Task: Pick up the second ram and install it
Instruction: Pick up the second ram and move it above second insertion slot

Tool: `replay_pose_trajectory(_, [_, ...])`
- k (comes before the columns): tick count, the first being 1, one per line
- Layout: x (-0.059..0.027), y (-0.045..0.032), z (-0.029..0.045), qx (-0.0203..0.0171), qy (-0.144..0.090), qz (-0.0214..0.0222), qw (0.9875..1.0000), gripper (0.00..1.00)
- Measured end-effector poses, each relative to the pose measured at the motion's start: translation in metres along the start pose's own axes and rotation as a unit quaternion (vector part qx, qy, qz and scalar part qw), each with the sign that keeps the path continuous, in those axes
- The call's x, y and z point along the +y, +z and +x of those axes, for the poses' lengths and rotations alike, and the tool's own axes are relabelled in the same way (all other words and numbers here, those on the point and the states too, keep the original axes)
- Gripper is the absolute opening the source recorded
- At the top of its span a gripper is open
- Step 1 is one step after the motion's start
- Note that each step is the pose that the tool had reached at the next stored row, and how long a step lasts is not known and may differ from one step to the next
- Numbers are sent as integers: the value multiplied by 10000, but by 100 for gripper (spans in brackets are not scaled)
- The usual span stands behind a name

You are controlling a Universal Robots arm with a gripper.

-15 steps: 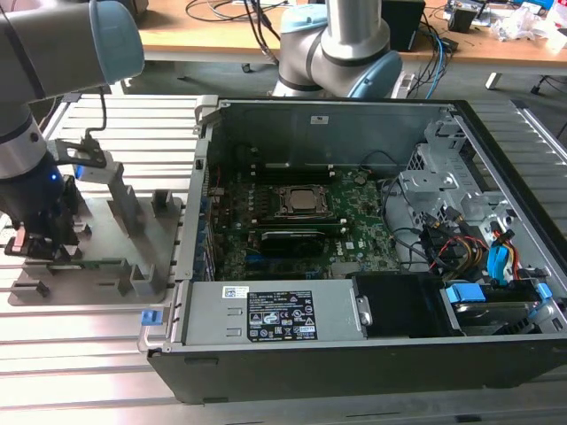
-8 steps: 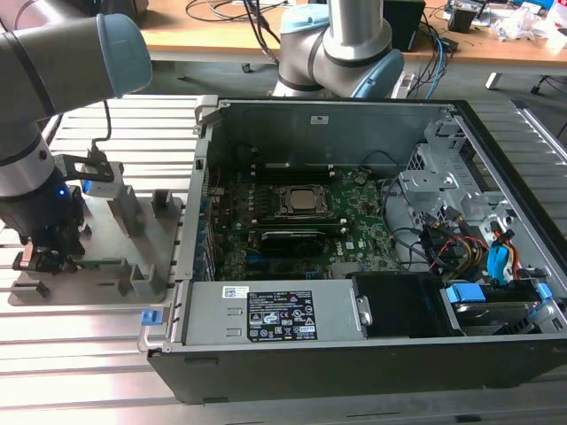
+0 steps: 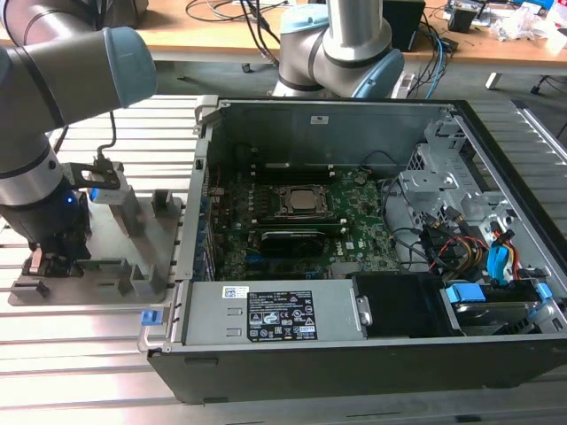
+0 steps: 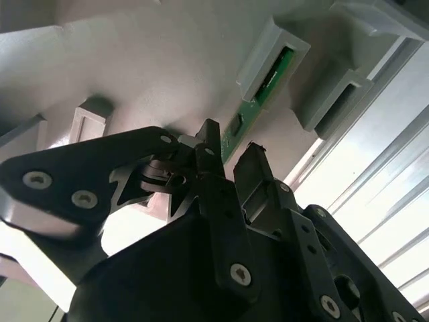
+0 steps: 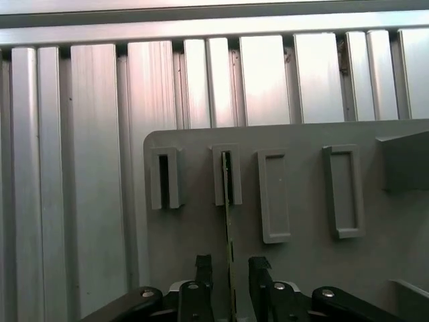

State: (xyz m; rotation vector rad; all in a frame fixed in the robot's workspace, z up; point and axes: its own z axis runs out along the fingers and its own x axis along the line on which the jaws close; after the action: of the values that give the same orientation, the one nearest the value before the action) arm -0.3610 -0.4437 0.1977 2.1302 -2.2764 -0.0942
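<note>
Open gripper (image 5: 231, 267) straddles the thin green ram stick (image 5: 228, 228), upright on edge in the grey tray (image 5: 308, 268), gaps either side.

Holder tray (image 5: 375, 255): grey plastic, matt, smooth moulded faces.
Bench (image 5: 94, 134): ribbed bare metal, brushed, satin sheen with streaked reflections.
Gripper (image 5: 230, 261): black, matt; screw heads bright metal.
Second ram (image 4: 249, 109): green circuit board, slight gloss.
Computer case (image 3: 337, 124): inner wall bare grey sheet metal; outer shell dark, matt.
</note>
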Motion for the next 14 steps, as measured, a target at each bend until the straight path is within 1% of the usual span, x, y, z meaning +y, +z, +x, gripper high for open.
replay_pose_trajectory(1, [1,1,0,-3,-1,53,10000,36])
replay_pose_trajectory(2, [0,2,0,-6,-2,94,10000,36])
replay_pose_trajectory(4, [0,1,0,-6,-3,99,10000,36])
replay_pose_trajectory(5, [3,0,-1,-6,-2,113,9999,36])
replay_pose_trajectory(8, [1,4,0,-14,-6,248,9997,36])
replay_pose_trajectory(9, [0,6,0,-17,-8,273,9996,36])
replay_pose_trajectory(11, [7,6,0,-16,-6,280,9996,36])
replay_pose_trajectory(12, [24,7,-3,-14,-6,281,9996,36])
replay_pose_trajectory(14, [59,10,-39,-15,-7,281,9996,36])
